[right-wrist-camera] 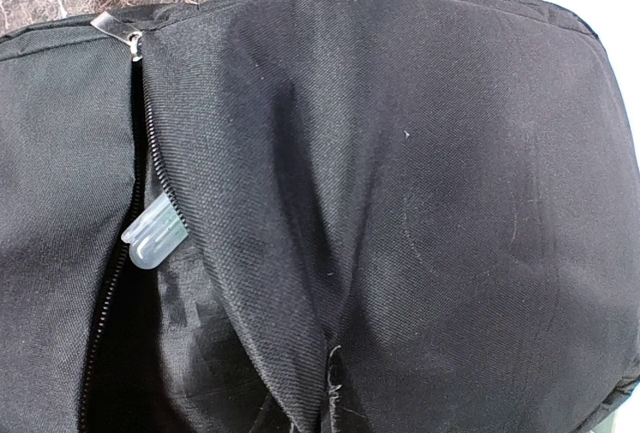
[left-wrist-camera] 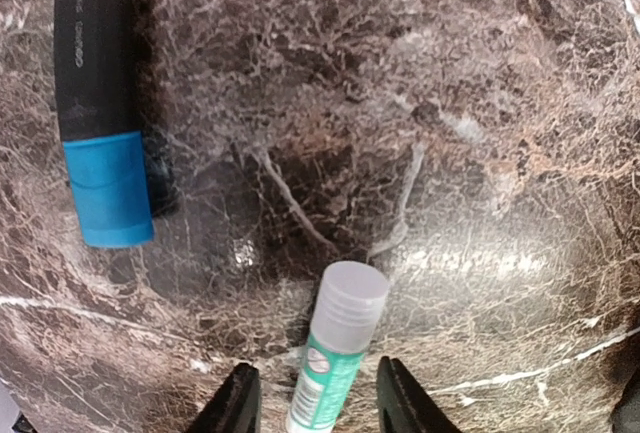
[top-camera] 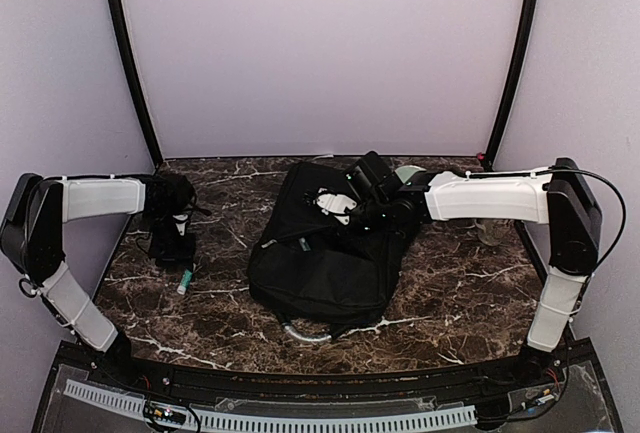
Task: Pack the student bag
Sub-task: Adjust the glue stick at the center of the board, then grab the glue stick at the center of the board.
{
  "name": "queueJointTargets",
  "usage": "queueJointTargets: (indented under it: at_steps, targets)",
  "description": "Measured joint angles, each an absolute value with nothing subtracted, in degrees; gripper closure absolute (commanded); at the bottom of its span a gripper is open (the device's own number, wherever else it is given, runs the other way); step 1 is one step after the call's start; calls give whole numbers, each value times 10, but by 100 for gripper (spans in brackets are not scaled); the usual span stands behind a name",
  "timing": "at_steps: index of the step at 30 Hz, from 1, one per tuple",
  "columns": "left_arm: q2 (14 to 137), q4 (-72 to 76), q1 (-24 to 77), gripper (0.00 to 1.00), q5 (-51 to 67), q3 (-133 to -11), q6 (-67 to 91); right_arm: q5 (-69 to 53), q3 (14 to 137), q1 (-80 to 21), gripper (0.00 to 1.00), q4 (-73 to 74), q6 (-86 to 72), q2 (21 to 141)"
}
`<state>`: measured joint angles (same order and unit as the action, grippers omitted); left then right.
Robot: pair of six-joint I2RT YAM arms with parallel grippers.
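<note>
The student bag (top-camera: 325, 263), a large black backpack, lies in the middle of the table with its grey handle (top-camera: 305, 333) toward the near edge. My right gripper (top-camera: 347, 211) rests on its upper part, shut on a raised fold of the bag's fabric (right-wrist-camera: 330, 353); its fingers are hidden in the right wrist view. Beside the fold the zipper (right-wrist-camera: 150, 143) gapes open. My left gripper (left-wrist-camera: 318, 408) is open over the table at the left. Its fingertips (left-wrist-camera: 237, 405) stand on either side of a green-labelled glue stick (left-wrist-camera: 335, 348) without touching it.
A black marker with a blue cap (left-wrist-camera: 100, 123) lies on the marble left of the glue stick (top-camera: 185, 280). A translucent plastic piece (right-wrist-camera: 155, 235) shows in the bag's zipper opening. Purple walls close in the table on three sides.
</note>
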<state>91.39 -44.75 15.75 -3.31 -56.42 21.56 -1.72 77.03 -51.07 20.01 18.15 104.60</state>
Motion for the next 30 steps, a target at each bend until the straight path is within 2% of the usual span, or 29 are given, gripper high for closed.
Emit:
queueJointTargets:
  at_steps: [5,14,23,30]
  targets:
    - [914,-441,157,69,-23,-554,213,-17,770,-511,98,200,182,1046]
    - [917,-419,162,72,0,-531,211,-17,770,-511,98,200,182,1046]
    - [924,-418,180,87,8,-533,212,-17,771,-511,98,200,181,1048]
    - [916,-465,217,90,10,-580,222,-18,772,-511,98,200,181,1050]
